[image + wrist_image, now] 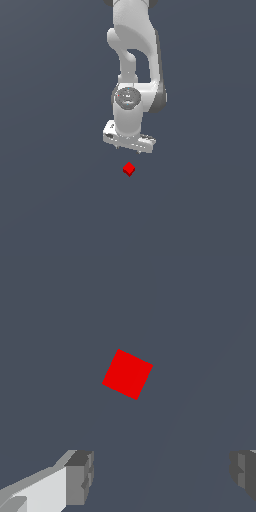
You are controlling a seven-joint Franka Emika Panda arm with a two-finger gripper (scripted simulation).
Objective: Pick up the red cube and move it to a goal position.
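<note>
The red cube (129,169) is a tiny bright red block lying on the flat dark grey surface, just below the white arm in the exterior view. In the wrist view the cube (127,374) shows as a rotated red square, apart from the fingers. My gripper (128,147) hangs above and slightly behind the cube, pointing down. It is open and empty: in the wrist view the gripper (162,476) shows two grey fingertips (80,476) spread wide, with nothing between them.
The dark grey surface (200,200) spreads out on all sides of the cube. The white arm (132,60) rises from the gripper toward the top of the exterior view. No other objects show.
</note>
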